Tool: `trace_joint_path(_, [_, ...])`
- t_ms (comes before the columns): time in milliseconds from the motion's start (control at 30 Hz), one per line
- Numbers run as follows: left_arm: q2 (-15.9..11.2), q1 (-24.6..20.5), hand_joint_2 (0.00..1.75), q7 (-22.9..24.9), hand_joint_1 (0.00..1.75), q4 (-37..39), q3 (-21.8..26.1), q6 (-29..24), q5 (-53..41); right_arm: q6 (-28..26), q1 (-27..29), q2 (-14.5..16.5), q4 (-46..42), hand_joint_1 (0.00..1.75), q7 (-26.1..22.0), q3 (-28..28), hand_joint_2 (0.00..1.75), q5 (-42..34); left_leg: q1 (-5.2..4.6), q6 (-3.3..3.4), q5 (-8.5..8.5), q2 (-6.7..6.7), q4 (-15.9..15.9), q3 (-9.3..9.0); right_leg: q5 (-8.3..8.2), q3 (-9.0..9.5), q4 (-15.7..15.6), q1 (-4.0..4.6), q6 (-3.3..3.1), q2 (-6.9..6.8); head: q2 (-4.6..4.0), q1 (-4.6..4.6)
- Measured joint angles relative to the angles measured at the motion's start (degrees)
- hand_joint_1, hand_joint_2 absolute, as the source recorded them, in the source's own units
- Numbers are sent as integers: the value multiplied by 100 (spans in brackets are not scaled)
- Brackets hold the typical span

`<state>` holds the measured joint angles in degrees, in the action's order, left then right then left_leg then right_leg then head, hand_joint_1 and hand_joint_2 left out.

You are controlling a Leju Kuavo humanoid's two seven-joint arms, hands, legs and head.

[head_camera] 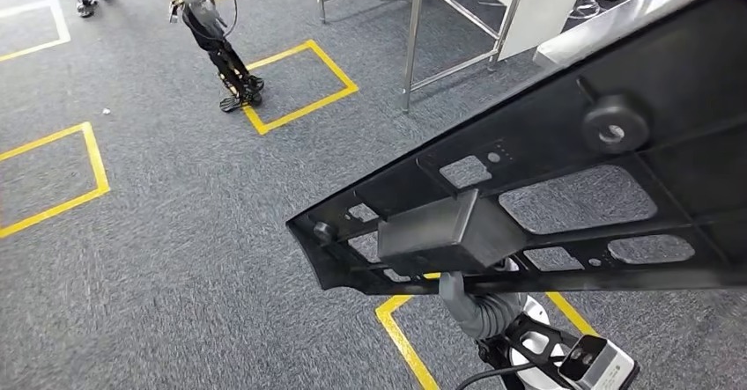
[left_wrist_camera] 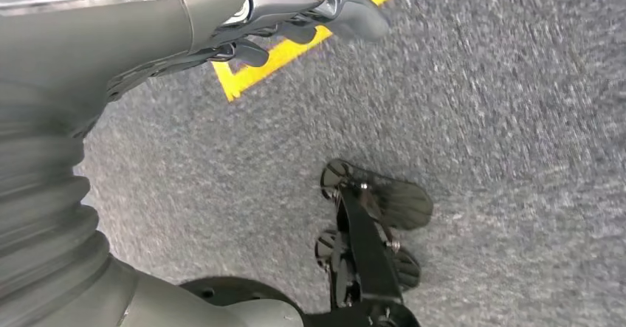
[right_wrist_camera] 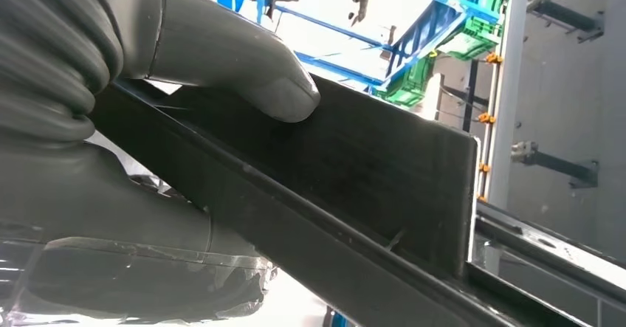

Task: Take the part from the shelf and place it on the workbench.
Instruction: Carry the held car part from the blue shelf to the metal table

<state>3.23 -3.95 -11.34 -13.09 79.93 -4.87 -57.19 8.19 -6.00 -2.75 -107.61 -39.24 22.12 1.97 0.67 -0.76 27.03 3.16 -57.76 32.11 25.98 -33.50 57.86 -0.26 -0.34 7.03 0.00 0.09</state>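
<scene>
- A long black plastic part (head_camera: 564,187), full of cut-out holes, is held up in the air on the right, slanting across the near side above the grey carpet (head_camera: 176,258).
- The right hand (right_wrist_camera: 221,69) grips the part's edge, thumb pressed on its flat face.
- The left hand (left_wrist_camera: 295,17) hangs over the carpet, fingers curled, holding nothing.
- Yellow tape squares (head_camera: 299,86) mark the carpet.
- A metal table (head_camera: 440,20) stands far off.

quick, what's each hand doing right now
Left hand: holds nothing, fingers curled in over the carpet.
Right hand: grips the black part, thumb pressed on its flat side.
</scene>
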Motion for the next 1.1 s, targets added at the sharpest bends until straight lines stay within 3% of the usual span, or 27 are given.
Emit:
trace_joint_path(33, [11,-2,175,3,0,1,-2,12,-15,2,0,-1,9,175,1,-4,175,-12,6,37,-15,-56,15,-10,-1,-9,-3,-7,34,20,0,-1])
trace_joint_path(100, [32,-6,175,10,0,1,-13,44,-74,-7,3,-2,25,175,2,-19,175,-26,26,113,-46,-175,67,-32,117,-92,163,8,96,-192,0,21])
trace_joint_path(167, [43,20,175,-2,0,0,-35,67,-135,-20,1,-3,43,175,3,-26,175,-36,26,163,-54,-312,98,-41,461,-397,786,9,146,-519,-1,48])
trace_joint_path(233, [42,58,175,-46,0,0,-58,67,-156,-41,4,-4,64,175,7,-28,175,-28,15,176,-39,-463,96,-40,753,-783,1538,-24,192,-629,-1,57])
trace_joint_path(267, [42,65,175,-73,0,0,-67,61,-150,-59,4,-4,72,175,8,-32,175,-18,13,173,-30,-539,94,-44,748,-862,1680,-40,211,-648,-1,57])
trace_joint_path(300, [42,64,175,-98,0,0,-74,51,-137,-81,2,-4,77,175,9,-39,175,-6,13,165,-19,-609,92,-53,633,-820,1583,-53,223,-675,0,58])
trace_joint_path(333, [42,58,175,-117,0,0,-79,42,-123,-101,-1,-5,74,175,10,-50,175,4,13,152,-5,-672,91,-70,440,-657,1262,-60,226,-737,0,58])
trace_joint_path(400, [38,51,175,-135,0,0,-82,30,-86,-121,-16,-7,51,175,8,-81,175,8,-7,105,38,-779,79,-115,97,-222,427,-35,187,-1015,0,61])
trace_joint_path(467, [18,51,175,-157,0,-1,-81,28,-25,-118,-28,-11,30,175,0,-104,175,-21,-40,42,80,-886,67,-149,1,-30,23,10,114,-1162,0,45])
trace_joint_path(533, [-7,40,175,-217,0,-2,-78,46,41,-120,-21,-17,26,175,-6,-112,175,-57,-48,-22,114,-1009,70,-179,8,-40,-7,26,42,-1029,0,30])
trace_joint_path(600, [-32,14,175,-288,0,-2,-76,64,67,-145,-17,-25,25,175,-6,-112,175,-68,-21,-87,242,-862,-69,-153,-12,-26,-34,0,-27,-890,0,19])
trace_joint_path(633, [-41,7,175,-315,0,-2,-76,65,66,-171,-21,-27,25,175,-5,-108,175,-69,-7,-113,388,-702,-296,-63,-24,-13,-48,-20,-59,-826,0,8])
trace_joint_path(700, [-67,19,175,-358,0,-2,-75,61,65,-218,-20,-31,26,175,-4,-101,175,-73,7,-138,770,-418,-1077,296,-25,-9,-48,-21,-96,-686,-1,-16])
trace_joint_path(733, [-88,33,175,-378,0,-2,-74,57,69,-237,-6,-36,27,175,-3,-100,175,-85,8,-144,898,-376,-1454,487,-24,-6,-46,-15,-103,-604,-1,-20])
trace_joint_path(767, [-121,46,175,-398,0,-2,-70,48,81,-249,17,-43,28,175,-3,-104,175,-108,8,-144,914,-361,-1667,612,-22,0,-42,-10,-105,-515,0,-21])
trace_joint_path(800, [-163,52,175,-419,0,-4,-61,33,101,-261,45,-52,30,175,-4,-112,175,-143,8,-137,803,-357,-1640,628,-19,13,-38,-7,-102,-430,0,-21])
trace_joint_path(833, [-208,55,175,-434,0,-7,-47,13,125,-272,73,-63,31,175,-4,-121,175,-184,11,-126,590,-333,-1385,540,-13,28,-32,-7,-95,-346,0,-21])
trace_joint_path(867, [-258,56,175,-444,0,-11,-26,-10,150,-279,95,-75,32,175,-5,-134,175,-227,20,-113,332,-250,-964,377,-3,40,-23,-10,-83,-267,-1,-22])
trace_joint_path(933, [-344,60,175,-444,0,-18,11,-41,181,-288,114,-95,33,175,-6,-163,175,-298,39,-82,39,-13,-252,94,12,28,6,-2,-40,-128,-2,-21])
trace_joint_path(967, [-380,63,175,-440,0,-20,25,-51,191,-292,119,-101,33,175,-6,-180,175,-326,43,-63,5,67,-84,28,9,4,16,-4,-11,-66,-1,-21])
trace_joint_path(1033, [-439,62,175,-432,0,-28,38,-61,199,-303,138,-110,33,175,-6,-217,175,-367,40,-9,16,29,-27,8,-18,-41,10,-14,61,51,0,-19])
trace_joint_path(1067, [-461,53,175,-434,0,-35,43,-66,204,-308,150,-116,33,175,-6,-237,175,-381,43,28,0,-28,-7,0,-16,-52,16,-19,93,29,0,-21])
trace_joint_path(1100, [-482,46,175,-443,0,-43,49,-75,213,-307,154,-121,32,175,-6,-257,175,-395,49,73,-15,-91,16,-9,26,-81,72,-11,121,-87,-1,-7])
